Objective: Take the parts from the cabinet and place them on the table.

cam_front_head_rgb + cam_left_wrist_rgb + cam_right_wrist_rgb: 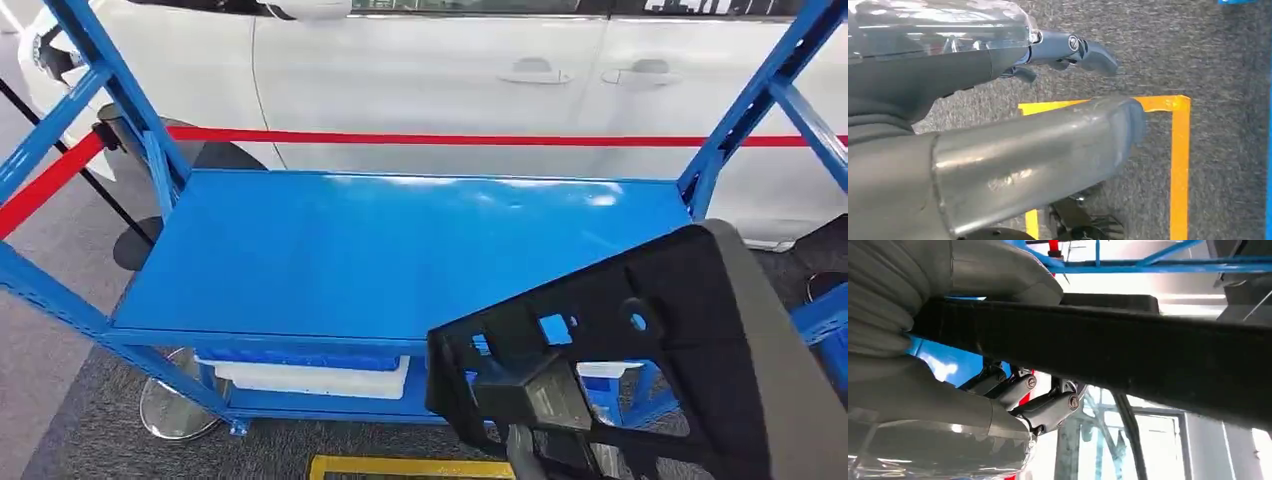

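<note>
The right hand (973, 390) clamps the black plastic part (640, 350) between thumb and fingers, holding it above the front right corner of the blue shelf (400, 260), probably after taking it from there. The left hand (1038, 145) hangs over carpet, fingers apart, holding nothing.

Black part (690, 330), blue shelf (400, 250), white car (420, 80), red stripe (450, 139), yellow floor tape (1179, 165)

Left hand (1038, 150): thick grey glossy thumb, scuffed; darker blue-grey fingers (1083, 50) with round silver screw; clear shell over wrist. Right hand (973, 390): grey ribbed cover, dark fingers (1048, 407) with silver pivot screws.
</note>
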Motion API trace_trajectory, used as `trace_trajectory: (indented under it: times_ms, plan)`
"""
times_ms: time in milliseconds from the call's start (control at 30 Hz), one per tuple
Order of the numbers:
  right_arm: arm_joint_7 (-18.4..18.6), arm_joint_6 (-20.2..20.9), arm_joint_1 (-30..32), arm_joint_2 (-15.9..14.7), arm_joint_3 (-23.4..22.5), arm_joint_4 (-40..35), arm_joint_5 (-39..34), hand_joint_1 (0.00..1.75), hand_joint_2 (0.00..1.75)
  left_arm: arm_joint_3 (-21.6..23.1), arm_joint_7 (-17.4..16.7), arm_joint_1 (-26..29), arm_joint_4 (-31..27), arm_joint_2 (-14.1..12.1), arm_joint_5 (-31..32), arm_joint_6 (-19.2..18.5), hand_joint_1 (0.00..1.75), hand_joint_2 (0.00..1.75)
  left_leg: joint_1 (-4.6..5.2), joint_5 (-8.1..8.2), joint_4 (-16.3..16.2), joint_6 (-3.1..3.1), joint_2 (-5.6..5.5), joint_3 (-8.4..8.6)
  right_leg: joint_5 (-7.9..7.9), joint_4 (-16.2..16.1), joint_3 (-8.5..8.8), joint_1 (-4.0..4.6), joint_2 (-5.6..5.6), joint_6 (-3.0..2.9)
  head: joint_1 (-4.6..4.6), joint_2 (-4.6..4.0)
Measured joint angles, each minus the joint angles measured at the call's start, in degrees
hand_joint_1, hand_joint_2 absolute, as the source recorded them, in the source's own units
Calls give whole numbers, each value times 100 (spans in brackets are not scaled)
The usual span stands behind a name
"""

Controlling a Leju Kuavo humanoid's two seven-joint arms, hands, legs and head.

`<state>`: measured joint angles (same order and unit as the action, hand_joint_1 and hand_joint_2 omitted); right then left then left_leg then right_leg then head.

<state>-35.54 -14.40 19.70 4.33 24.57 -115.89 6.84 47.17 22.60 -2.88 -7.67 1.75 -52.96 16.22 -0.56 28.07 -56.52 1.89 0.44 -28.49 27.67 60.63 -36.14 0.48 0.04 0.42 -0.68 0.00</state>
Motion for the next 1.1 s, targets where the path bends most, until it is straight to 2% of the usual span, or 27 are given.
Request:
trace_trajectory:
  times_ms: [67, 100, 133, 167, 200, 233, 267, 300, 333, 433, 467, 500, 533, 567, 600, 633, 667, 700, 733, 767, 800, 833, 933, 967, 1000, 1033, 1100]
  plan:
    - [-17, 15, 39, -2, 0, -2, 52, 175, 175, 2, -11, 4, 0, 0, 0, 0, 0, 0, -4, -118, -10, 16, 14, -160, 674, 772, -231, -53, -2, 64, 59, 0]
    - [-20, 15, 65, -2, 0, -2, 57, 175, 175, 4, -13, 4, 0, 0, 4, 0, 0, 0, -3, -172, -16, 14, 19, -220, 860, 1135, -318, -73, -2, 90, 57, 0]
    - [-26, 11, 99, -2, 0, -2, 61, 175, 175, 7, -18, 4, 0, -2, 11, -2, 0, 0, -4, -236, -29, 1, 21, -312, 896, 1419, -342, -92, -2, 115, 61, 0]
    - [-30, 2, 135, -2, 0, -2, 65, 175, 175, 9, -24, 4, 0, 0, 13, -4, 0, 0, -7, -288, -43, -12, 22, -398, 749, 1433, -248, -115, -3, 136, 61, 0]
    - [-33, -11, 168, -2, -2, -2, 65, 175, 175, 15, -30, 6, 0, 0, 15, -11, 0, 0, -10, -334, -65, -32, 21, -482, 523, 1219, -42, -136, -5, 144, 61, -2]
    - [-41, -24, 198, -2, -4, -2, 65, 175, 175, 26, -41, 6, 0, 4, 20, -15, 0, 0, -16, -371, -97, -53, 21, -561, 309, 803, 272, -151, -6, 144, 59, 0]
    - [-48, -33, 225, 0, -7, -11, 65, 175, 175, 39, -50, 4, 0, 9, 28, -17, 0, 0, -18, -407, -134, -82, 17, -623, 219, 303, 633, -158, -6, 136, 61, 0]
    - [-61, -48, 252, 0, -11, -26, 63, 175, 175, 61, -72, 3, 0, 9, 39, -24, 0, 0, -9, -436, -173, -120, 14, -670, 380, -216, 990, -156, -3, 114, 61, 0]
    - [-74, -57, 276, 0, -24, -46, 63, 175, 175, 77, -85, 8, 0, 9, 50, -26, 0, 0, 0, -466, -200, -160, 7, -688, 431, -422, 1087, -113, 13, 65, 48, 0]
    - [-107, -92, 413, 28, -55, -94, 63, 175, 175, 149, -101, 20, 2, 7, 101, -37, 0, 0, -4, -609, -157, -281, 4, -700, 335, -385, 975, -78, 15, -55, 83, -2]
    - [-107, -92, 445, 41, -57, -105, 63, 175, 175, 151, -109, 48, 22, -2, 101, -37, 0, 0, -31, -603, -176, -314, -8, -741, 244, -432, 916, -133, -8, -130, 72, 0]
    - [-109, -92, 455, 48, -59, -107, 65, 175, 175, 155, -116, 47, 24, 0, 103, -44, 0, 0, -38, -336, -311, -330, -16, -814, 181, -429, 842, -120, -19, -175, 59, 0]
    - [-109, -94, 475, 68, -61, -107, 65, 175, 175, 157, -127, 52, 24, 9, 105, -52, 0, 0, -46, 85, -650, -345, -19, -917, 114, -423, 752, -114, -21, -226, 22, 0]
    - [-109, -96, 495, 72, -61, -107, 65, 175, 175, 160, -131, 50, 24, 9, 114, -55, 0, 0, -48, 422, -1058, -364, -18, -1012, 55, -415, 668, -97, -20, -238, 13, 0]
    - [-109, -107, 509, 76, -63, -107, 65, 175, 175, 162, -133, 46, 26, 4, 120, -55, 0, 0, -48, 672, -1459, -375, -19, -1077, -6, -406, 586, -76, -26, -246, 13, 0]
    - [-109, -120, 537, 81, -70, -107, 70, 175, 175, 168, -135, 43, 28, 2, 135, -61, 0, 0, -47, 760, -1813, -380, -18, -1102, -74, -381, 485, -60, -28, -248, 13, 0]
    - [-109, -142, 561, 92, -81, -109, 74, 175, 175, 184, -142, 44, 28, 2, 138, -68, 0, 0, -46, 651, -1931, -372, -19, -1040, -127, -351, 385, -46, -27, -245, 13, 0]
    - [-109, -162, 596, 107, -103, -113, 85, 175, 175, 210, -146, 45, 28, 2, 144, -76, 0, 0, -45, 418, -1824, -354, -19, -865, -174, -313, 283, -34, -29, -238, 11, 0]
    - [-109, -175, 640, 118, -125, -138, 94, 175, 175, 234, -149, 45, 28, 2, 157, -90, 0, 0, -44, 199, -1535, -330, -19, -607, -216, -276, 194, -24, -30, -229, 13, 0]
    - [-113, -195, 690, 133, -147, -166, 105, 175, 175, 269, -149, 43, 28, 2, 192, -105, 0, 0, -37, 68, -1029, -287, -22, -219, -258, -234, 106, -13, -28, -217, 13, 0]
    - [-118, -212, 726, 151, -166, -199, 116, 175, 175, 293, -149, 36, 28, -11, 216, -109, 0, 0, -16, 206, -499, -230, -30, 147, -292, -191, 63, -24, -34, -203, 15, 0]
    - [-120, -230, 764, 171, -186, -232, 122, 175, 175, 299, -149, 32, 28, -11, 230, -114, 0, 0, 12, 383, -27, -212, -31, 423, -324, -158, 24, 7, -27, -164, 9, 0]
    - [-146, -273, 882, 221, -249, -324, 179, 175, 175, 374, -151, 31, 31, -13, 245, -131, 0, 0, 63, 313, -16, -127, -30, 326, -484, -215, 24, -36, -48, -50, -9, 0]
    - [-155, -289, 935, 236, -280, -361, 188, 175, 175, 409, -151, 45, 33, -9, 247, -138, 0, 0, -2, 205, 64, -69, -20, 294, -498, -205, 9, -12, -39, -3, 0, -2]
    - [-166, -295, 986, 240, -317, -383, 192, 175, 175, 434, -149, 35, 33, -7, 247, -142, 0, 0, -6, 142, 66, -30, 26, 235, -307, -125, -41, -48, -4, 25, -4, 0]
    - [-181, -295, 1027, 256, -356, -411, 192, 175, 175, 444, -149, 35, 33, -4, 249, -146, 0, 0, -7, 80, 65, 24, 28, 151, 74, 117, -121, -54, -1, 41, 31, 0]
    - [-203, -273, 1102, 271, -454, -441, 160, 175, 175, 470, -146, 48, 33, -4, 247, -149, 0, 0, -5, -60, 56, 29, 40, -40, 756, 962, -322, -92, -4, 102, 52, 0]
